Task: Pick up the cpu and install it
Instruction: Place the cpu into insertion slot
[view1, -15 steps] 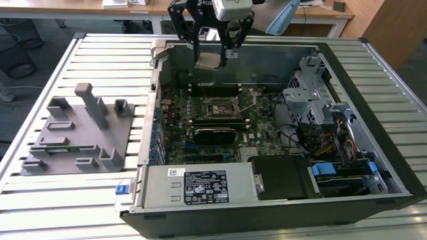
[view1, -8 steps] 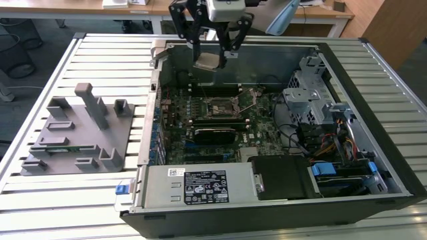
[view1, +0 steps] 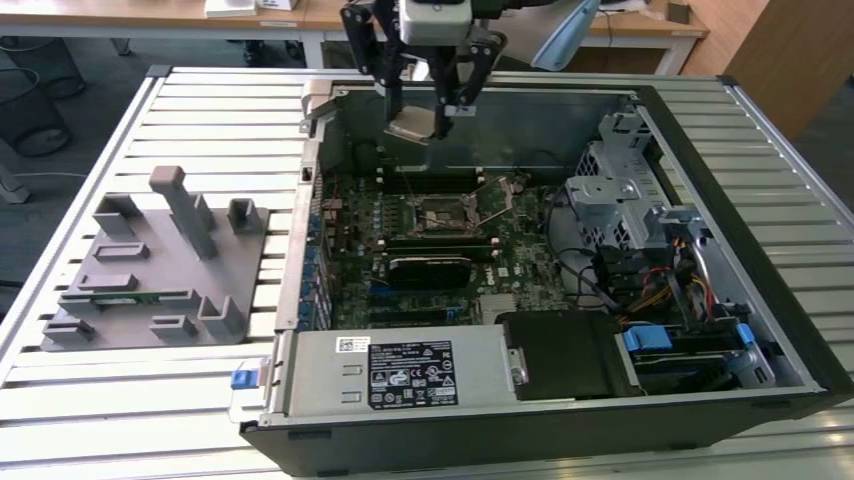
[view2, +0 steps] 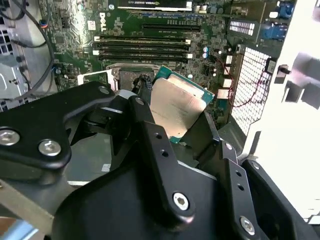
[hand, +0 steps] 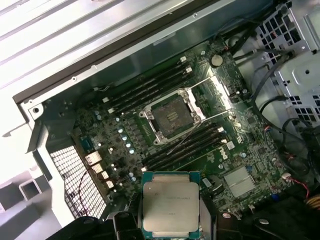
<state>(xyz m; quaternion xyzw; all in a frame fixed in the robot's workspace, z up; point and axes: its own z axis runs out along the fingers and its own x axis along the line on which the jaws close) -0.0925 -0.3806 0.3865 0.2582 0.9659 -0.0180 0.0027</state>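
My gripper (view1: 424, 118) hangs over the far end of the open computer case (view1: 787, 330), shut on the cpu (view1: 411, 125), a flat square chip with a silver-grey top and a green edge. In the second wrist view the cpu (view2: 175, 107) (hand: 170, 205) looks tilted between the black fingers (view2: 150, 135). Below on the green motherboard (hand: 235, 150) lies the open socket (hand: 172, 116) (view1: 447, 212), its metal frame and lever raised. The chip is well above the socket and not touching the board.
Black memory slots (hand: 150, 87) flank the socket on both sides. A grey fixture stand (view1: 160, 265) sits on the slatted table at the exterior view's left. Metal drive cages (view1: 621, 190), cables and a power supply (view1: 400, 375) fill the rest of the case.
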